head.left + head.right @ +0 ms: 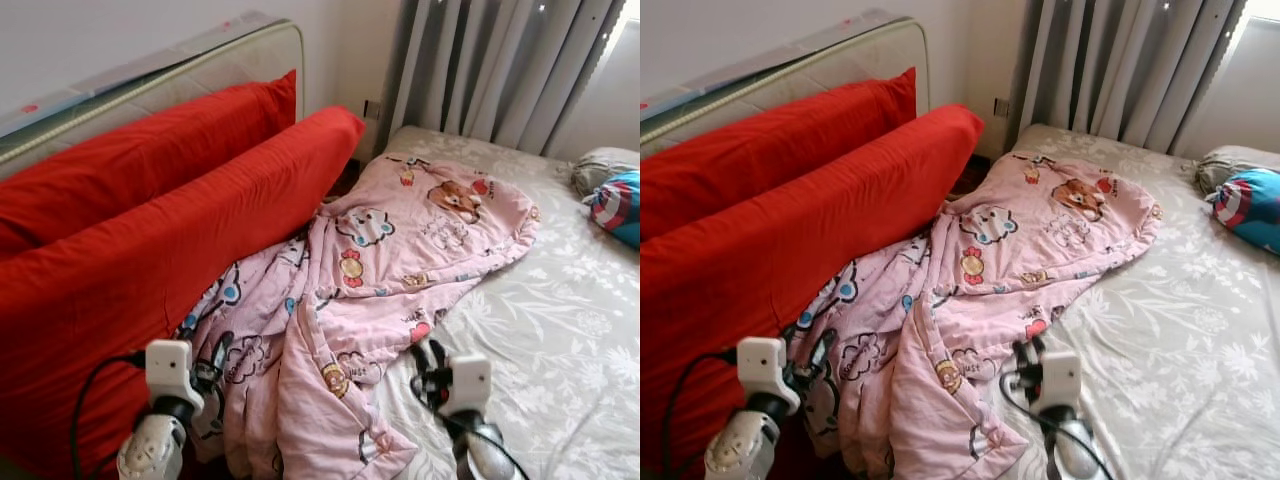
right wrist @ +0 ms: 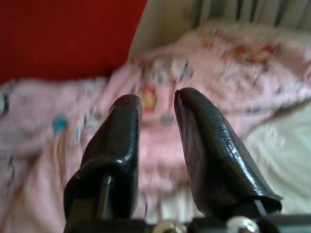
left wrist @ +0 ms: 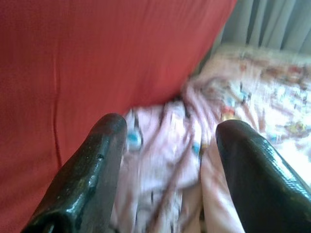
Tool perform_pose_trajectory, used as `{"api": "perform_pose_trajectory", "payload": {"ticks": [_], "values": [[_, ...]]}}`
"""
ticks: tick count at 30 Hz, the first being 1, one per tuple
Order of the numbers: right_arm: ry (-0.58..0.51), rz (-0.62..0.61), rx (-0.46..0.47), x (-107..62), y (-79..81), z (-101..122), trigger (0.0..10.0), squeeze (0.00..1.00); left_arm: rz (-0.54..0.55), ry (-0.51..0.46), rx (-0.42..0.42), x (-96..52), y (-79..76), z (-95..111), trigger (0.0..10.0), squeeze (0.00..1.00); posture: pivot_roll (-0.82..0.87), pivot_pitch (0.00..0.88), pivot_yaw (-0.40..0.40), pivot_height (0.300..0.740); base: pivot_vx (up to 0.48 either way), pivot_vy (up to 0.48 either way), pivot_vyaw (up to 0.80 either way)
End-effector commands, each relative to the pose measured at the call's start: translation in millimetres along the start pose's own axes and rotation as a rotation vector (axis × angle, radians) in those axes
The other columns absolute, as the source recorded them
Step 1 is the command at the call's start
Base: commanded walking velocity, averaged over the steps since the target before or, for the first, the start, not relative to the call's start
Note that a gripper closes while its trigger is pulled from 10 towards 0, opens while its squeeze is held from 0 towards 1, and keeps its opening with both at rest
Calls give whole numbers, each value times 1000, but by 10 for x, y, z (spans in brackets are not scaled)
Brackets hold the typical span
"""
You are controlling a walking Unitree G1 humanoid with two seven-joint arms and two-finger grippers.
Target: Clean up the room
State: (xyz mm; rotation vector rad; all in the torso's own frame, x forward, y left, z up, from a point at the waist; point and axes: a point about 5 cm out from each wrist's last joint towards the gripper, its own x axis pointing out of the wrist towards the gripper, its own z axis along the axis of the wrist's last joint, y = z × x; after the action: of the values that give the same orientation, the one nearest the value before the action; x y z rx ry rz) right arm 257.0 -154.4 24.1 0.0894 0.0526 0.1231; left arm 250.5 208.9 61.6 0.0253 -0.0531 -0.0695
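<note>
The bed [image 1: 560,340] wears a pale grey sheet with a leaf pattern. A crumpled pink cartoon-print quilt [image 1: 380,280] lies across it, one edge against the red cushions [image 1: 150,240], and a blue pillow [image 1: 618,205] rests near the curtain side.

Pink cartoon-print blanket [image 1: 380,290], rumpled, unfolded, sprawled diagonally across bed [image 1: 560,330] from near-left to far-centre. Printed with bears, round animal faces, small blue and red motifs. Near end bunched in thick folds, hanging toward left edge beside red cushions [image 1: 150,250]; far end spread flatter on pale floral sheet. Two long red cushions propped upright along left side, one behind other, leaning on headboard [image 1: 150,70]. Blue, red and white pillow [image 1: 618,205] at far right, resting against grey one [image 1: 597,162].
</note>
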Motion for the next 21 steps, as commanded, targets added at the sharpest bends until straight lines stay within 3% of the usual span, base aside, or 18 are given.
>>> {"api": "perform_pose_trajectory", "payload": {"ticks": [1, 8, 17, 21], "values": [[22, -54, 34, -11, 16, 4, 10000, 0, -15, -2, -8, -9, -30, 68, 10000, 0, -32, 9, -42, 740, 0, 0, 0], [111, -111, 70, -190, 71, -187, 10000, 0, -30, -39, 0, 123, -60, 245, 10000, 0, -15, 57, -34, 740, 0, 0, 0], [145, -117, 48, -101, 29, -120, 10000, 0, -45, -20, -3, 154, -109, 284, 10000, 0, -31, 73, -34, 740, 0, 0, 0], [151, -117, 51, -111, 35, -129, 10000, 0, -47, -9, -7, 150, -118, 275, 10000, 0, -30, 75, -30, 715, 0, 0, 0]]}}
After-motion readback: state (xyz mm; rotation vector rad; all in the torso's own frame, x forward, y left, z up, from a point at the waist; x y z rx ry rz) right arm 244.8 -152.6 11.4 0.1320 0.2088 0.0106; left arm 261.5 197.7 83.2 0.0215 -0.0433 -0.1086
